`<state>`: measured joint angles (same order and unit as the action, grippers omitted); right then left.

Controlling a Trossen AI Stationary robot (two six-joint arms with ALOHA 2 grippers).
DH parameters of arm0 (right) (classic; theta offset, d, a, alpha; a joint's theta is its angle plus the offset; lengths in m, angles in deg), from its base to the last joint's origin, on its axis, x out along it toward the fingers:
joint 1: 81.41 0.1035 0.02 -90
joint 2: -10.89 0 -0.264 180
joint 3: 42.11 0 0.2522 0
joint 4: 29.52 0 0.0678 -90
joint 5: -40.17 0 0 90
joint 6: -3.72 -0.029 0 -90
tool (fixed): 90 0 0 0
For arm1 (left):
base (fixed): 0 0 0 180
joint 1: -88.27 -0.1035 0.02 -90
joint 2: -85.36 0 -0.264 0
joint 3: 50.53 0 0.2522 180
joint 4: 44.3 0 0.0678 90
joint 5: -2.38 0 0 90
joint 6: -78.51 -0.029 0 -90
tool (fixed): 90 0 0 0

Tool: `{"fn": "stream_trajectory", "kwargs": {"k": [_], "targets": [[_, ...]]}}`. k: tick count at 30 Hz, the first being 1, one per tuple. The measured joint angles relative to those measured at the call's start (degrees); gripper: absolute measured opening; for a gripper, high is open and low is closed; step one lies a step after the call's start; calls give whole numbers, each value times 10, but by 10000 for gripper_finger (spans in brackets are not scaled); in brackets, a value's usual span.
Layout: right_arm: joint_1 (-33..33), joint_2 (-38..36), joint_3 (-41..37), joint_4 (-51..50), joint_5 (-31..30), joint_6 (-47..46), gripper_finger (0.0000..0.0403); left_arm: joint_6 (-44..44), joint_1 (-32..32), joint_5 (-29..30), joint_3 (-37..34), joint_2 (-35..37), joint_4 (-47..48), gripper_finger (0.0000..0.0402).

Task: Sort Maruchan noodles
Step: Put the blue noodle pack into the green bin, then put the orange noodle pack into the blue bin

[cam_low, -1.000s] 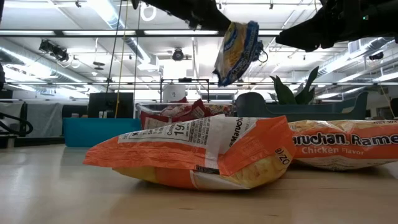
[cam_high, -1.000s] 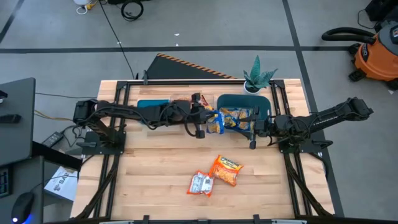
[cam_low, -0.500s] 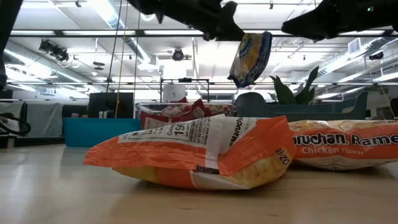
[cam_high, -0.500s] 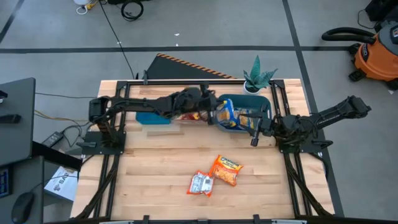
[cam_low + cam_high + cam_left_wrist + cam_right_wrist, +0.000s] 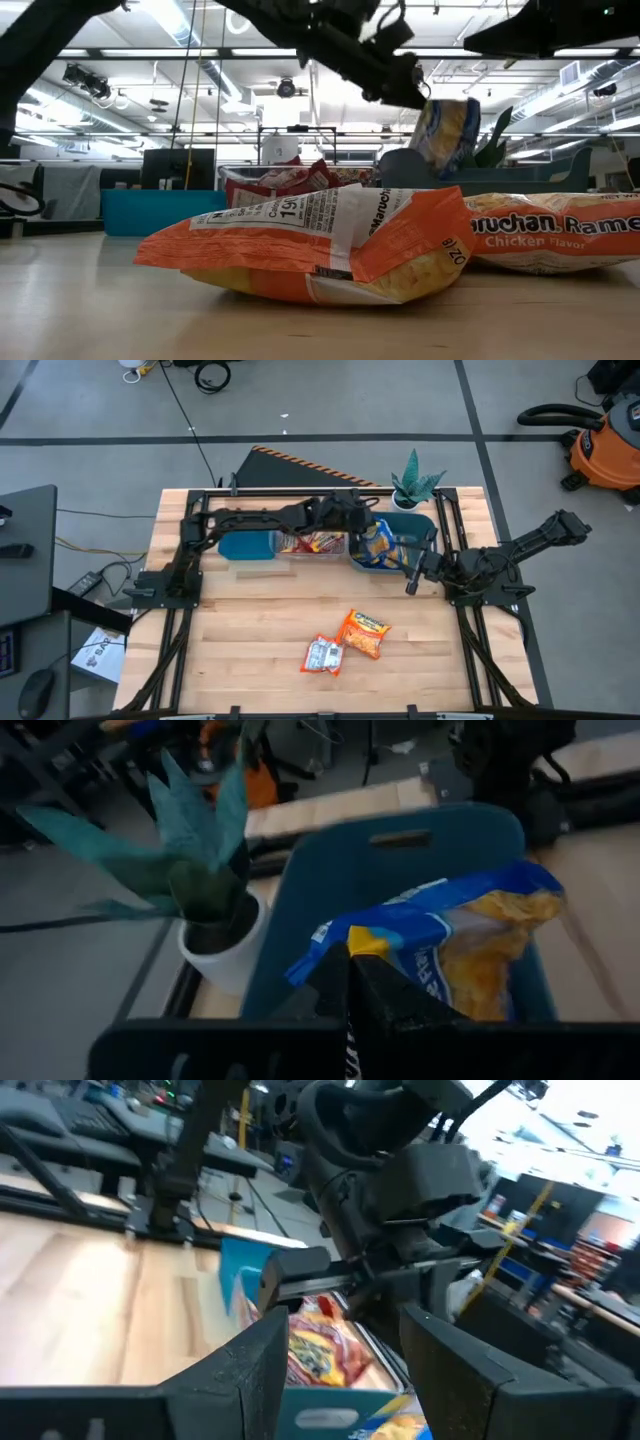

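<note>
My left gripper (image 5: 366,528) reaches across the table and is shut on a yellow-and-blue noodle packet (image 5: 379,543) over the right teal bin (image 5: 425,525). In the low view the gripper (image 5: 402,88) shows with the packet (image 5: 447,130) hanging under it. An orange packet (image 5: 363,633) and a silvery-white one (image 5: 323,655) lie flat on the table nearer the front. My right gripper (image 5: 409,576) waits open by the teal bin's near right corner, and its own view shows its fingers apart (image 5: 345,1380). My left gripper pinches the packet's blue sealed edge (image 5: 318,952) between its two shut fingers (image 5: 375,995). It comes from the table's left, slanting down. The packet hangs tilted below the fingers, lifted clear of the table, above the teal bin (image 5: 400,840).
A clear bin of red packets (image 5: 311,543) sits mid-table at the far side, and another teal bin (image 5: 245,546) stands to its left. A potted plant (image 5: 413,485) is behind the right bin. The wooden table (image 5: 250,650) has free room at the front left.
My left gripper has carried the yellow-and-blue packet toward the table's right and far edge, from beside the clear bin to above the right teal bin, and has come down. The packet stays hanging from the shut fingers.
</note>
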<state>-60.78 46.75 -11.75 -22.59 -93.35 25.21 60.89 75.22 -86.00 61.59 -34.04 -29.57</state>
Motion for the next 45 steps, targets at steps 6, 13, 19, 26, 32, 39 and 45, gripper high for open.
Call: {"fn": "stream_trajectory", "kwargs": {"k": [6, 13, 19, 26, 32, 39, 45], "targets": [[11, 0, 0, -11, -49, -3, 199, 4, -14, -48, 2, -30, 3, 5], [12, 0, 0, -11, -49, -3, 199, -1, -8, -67, 2, -42, 2, 47], [12, 0, 0, -14, -49, -6, 199, -48, 6, 0, 2, -25, 39, 121], [12, 1, 0, -16, -48, -7, 199, -101, 28, 65, 2, 50, 178, 156], [12, 1, 0, -16, -39, -11, 199, -40, 56, 40, 2, 77, 326, 152], [11, 13, 0, -15, -29, -25, 199, 13, 98, -2, -10, 77, 463, 149], [4, 27, 0, -16, -28, -40, 199, 35, 157, -35, -73, 77, 391, 148]]}}
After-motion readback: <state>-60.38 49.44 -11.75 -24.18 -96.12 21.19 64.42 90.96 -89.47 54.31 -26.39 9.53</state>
